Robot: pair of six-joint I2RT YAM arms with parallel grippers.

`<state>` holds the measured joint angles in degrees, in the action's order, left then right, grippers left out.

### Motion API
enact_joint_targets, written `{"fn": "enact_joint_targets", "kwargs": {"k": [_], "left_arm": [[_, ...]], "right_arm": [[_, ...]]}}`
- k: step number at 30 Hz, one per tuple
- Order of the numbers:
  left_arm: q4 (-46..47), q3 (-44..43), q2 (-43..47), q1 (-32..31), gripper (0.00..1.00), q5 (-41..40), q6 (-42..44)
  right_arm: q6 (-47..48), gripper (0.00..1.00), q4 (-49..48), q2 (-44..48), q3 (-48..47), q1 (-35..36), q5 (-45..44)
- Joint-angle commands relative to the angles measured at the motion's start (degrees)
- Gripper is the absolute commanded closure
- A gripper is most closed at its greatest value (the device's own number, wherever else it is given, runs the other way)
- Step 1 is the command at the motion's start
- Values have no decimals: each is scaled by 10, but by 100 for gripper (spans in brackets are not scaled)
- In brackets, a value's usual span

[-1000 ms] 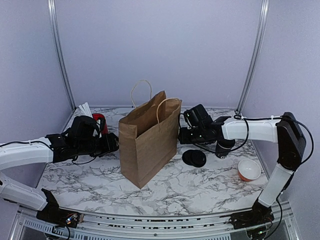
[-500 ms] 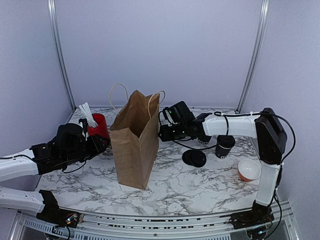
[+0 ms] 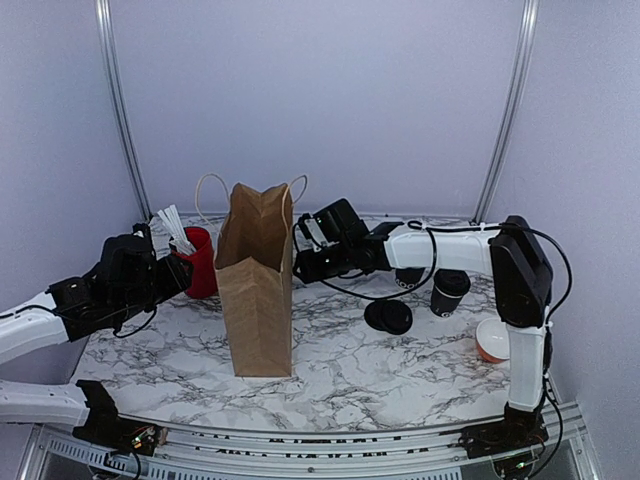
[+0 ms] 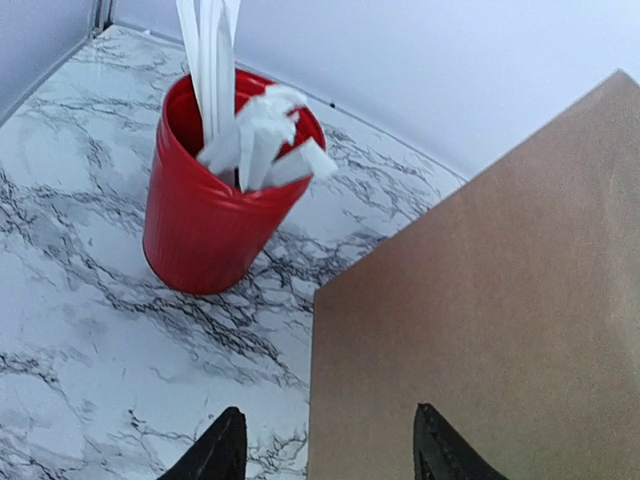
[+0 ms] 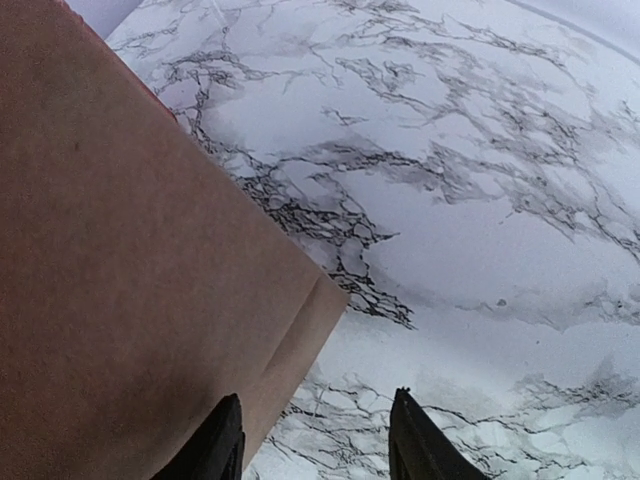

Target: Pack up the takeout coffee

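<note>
The takeout coffee stands upright on the marble table, lid on, right of centre and well apart from the paper bag — it is outside the bag, and neither arm touches it. Just to its left a black lid lies flat on the table, and to its right, nearer the front edge, sits a small bowl, orange outside and white inside. A second black cup shows partly behind the right forearm, too hidden to tell more. The bag stands upright left of centre with its mouth at the top. The right arm reaches across from the far right side, and the right gripper hangs close beside the bag's right face. In the right wrist view its two dark fingers stand apart with the bag's lower corner and bare marble showing between them, and nothing is clamped. Whether the finger nearer the bag touches the paper I cannot tell. On the other side the left gripper is held well up by the bag's left face, its fingers also spread and empty. The bag's edge runs down the gap in the left wrist view, beyond the tips. A red cup holding white sticks stands near the bag's left side — close, but with marble showing between the two.
</note>
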<state>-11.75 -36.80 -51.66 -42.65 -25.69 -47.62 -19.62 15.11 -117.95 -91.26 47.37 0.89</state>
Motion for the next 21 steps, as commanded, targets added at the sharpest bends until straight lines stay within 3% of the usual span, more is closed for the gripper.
{"fn": "enact_joint_targets", "kwargs": {"k": [1, 9, 21], "left_arm": [[-18, -46, 13, 69, 43, -3, 56], [-5, -100, -6, 153, 37, 38, 105], [14, -147, -35, 216, 21, 97, 132]], "right_arm": [[14, 52, 37, 42, -16, 3, -27], [7, 51, 61, 127, 31, -11, -63], [-8, 48, 128, 284, 130, -53, -125]]}}
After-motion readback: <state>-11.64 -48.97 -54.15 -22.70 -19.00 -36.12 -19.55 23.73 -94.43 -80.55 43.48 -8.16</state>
